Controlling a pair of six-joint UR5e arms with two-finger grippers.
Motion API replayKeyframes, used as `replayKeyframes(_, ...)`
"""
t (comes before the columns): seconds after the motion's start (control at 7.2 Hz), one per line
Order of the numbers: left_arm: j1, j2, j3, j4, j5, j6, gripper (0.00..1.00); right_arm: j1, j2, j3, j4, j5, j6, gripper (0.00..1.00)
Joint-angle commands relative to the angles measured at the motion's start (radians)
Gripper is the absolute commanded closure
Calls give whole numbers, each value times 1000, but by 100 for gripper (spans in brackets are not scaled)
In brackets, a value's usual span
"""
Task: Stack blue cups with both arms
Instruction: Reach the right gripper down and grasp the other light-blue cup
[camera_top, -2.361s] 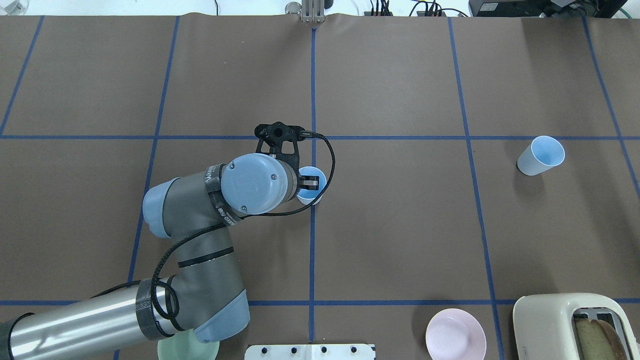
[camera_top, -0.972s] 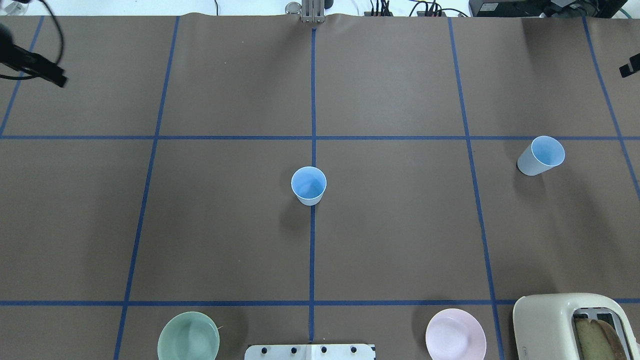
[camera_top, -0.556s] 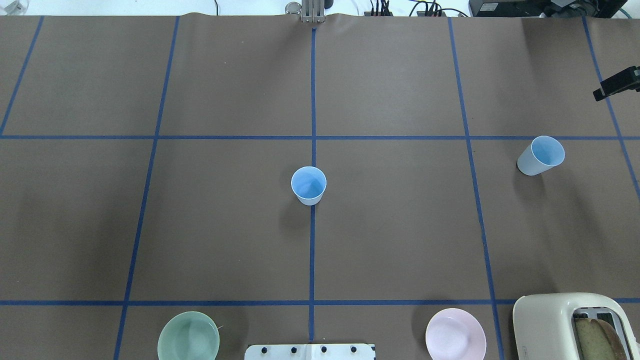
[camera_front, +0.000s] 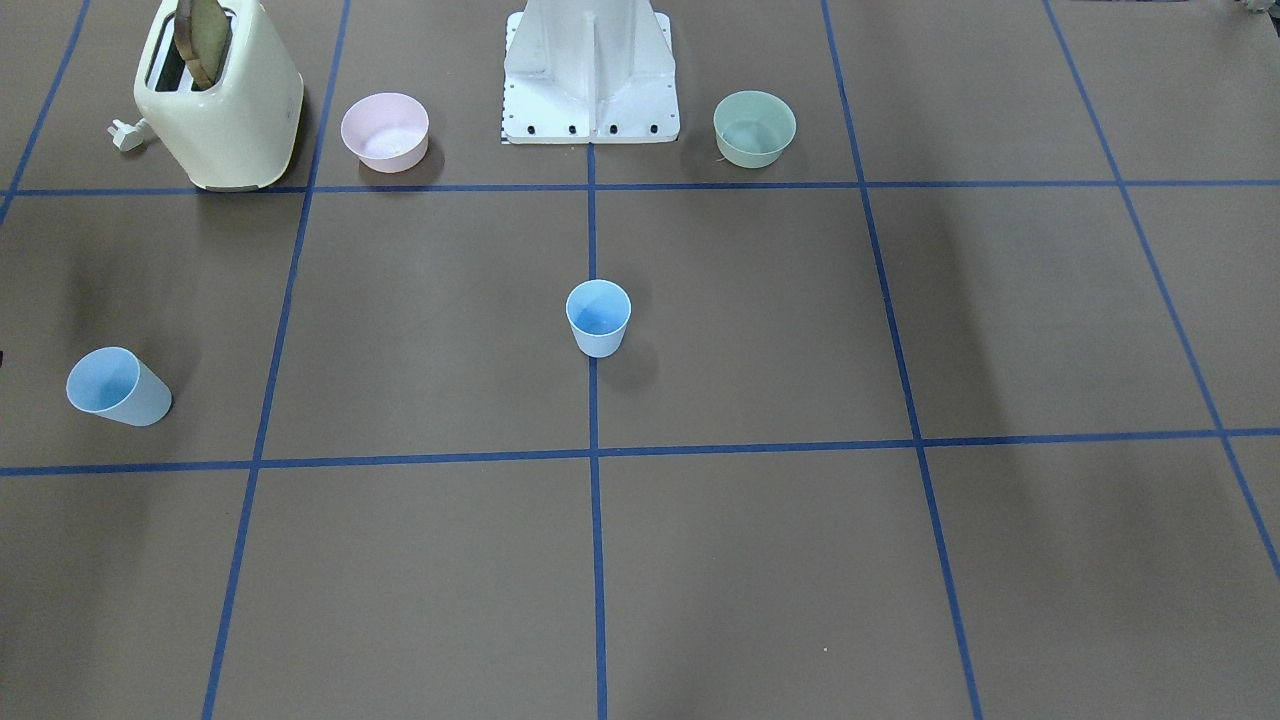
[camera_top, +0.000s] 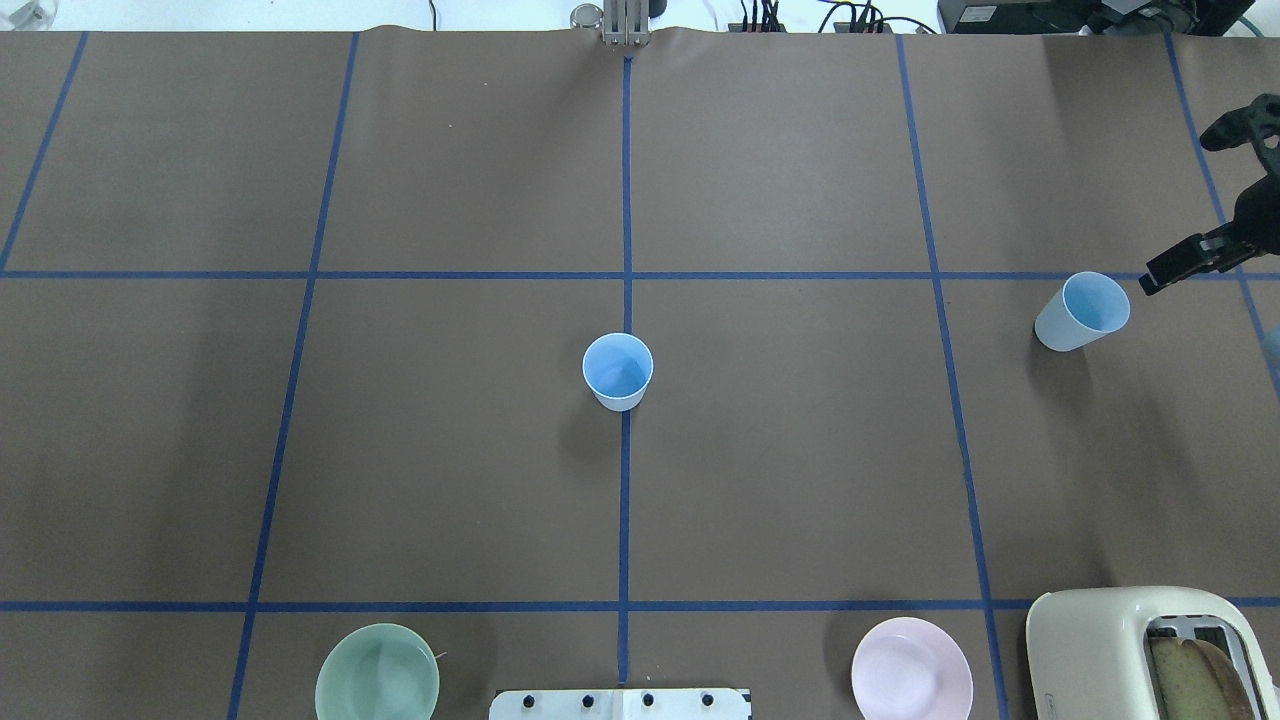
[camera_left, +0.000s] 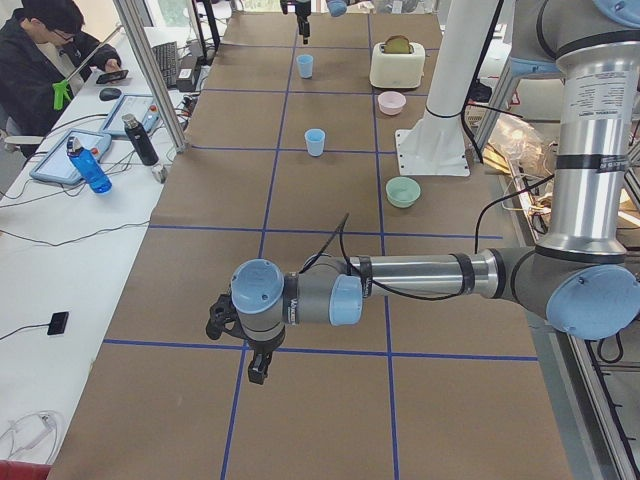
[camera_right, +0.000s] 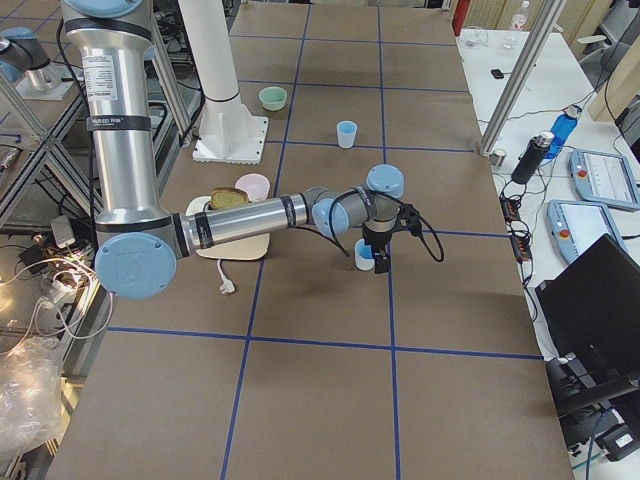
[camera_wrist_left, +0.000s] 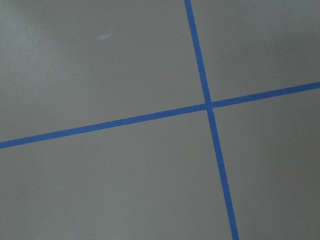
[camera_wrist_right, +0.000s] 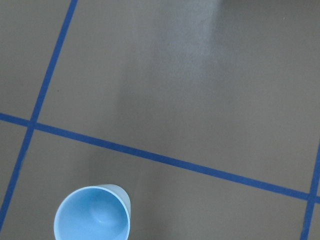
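Note:
One blue cup (camera_top: 617, 370) stands upright at the table's centre, also in the front view (camera_front: 598, 317). The second blue cup (camera_top: 1083, 311) stands at the right, also in the front view (camera_front: 115, 388) and at the bottom left of the right wrist view (camera_wrist_right: 93, 214). My right gripper (camera_top: 1158, 278) hangs just beyond and right of this cup, apart from it; only one finger shows, so I cannot tell its state. My left gripper (camera_left: 258, 372) hovers over a tape crossing at the table's far left end, out of the overhead view; I cannot tell its state.
A cream toaster (camera_top: 1150, 650) with bread, a pink bowl (camera_top: 911, 668), a green bowl (camera_top: 377, 672) and the white base stand (camera_top: 620, 703) line the near edge. A person (camera_left: 40, 60) sits at a side desk past the far edge.
My left gripper let go of the centre cup and swung out of the overhead view to the left. My right gripper came in at the right edge and moved toward the right cup.

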Motion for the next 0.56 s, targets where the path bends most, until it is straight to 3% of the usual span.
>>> replayKeyframes(0.0, -1, 6, -9, 0, 0, 0, 0, -46, 13, -21, 0, -30, 5, 0)
replayKeyframes(0.42, -1, 18, -10, -6, 0, 0, 0, -46, 69, -84, 0, -31, 5, 3)
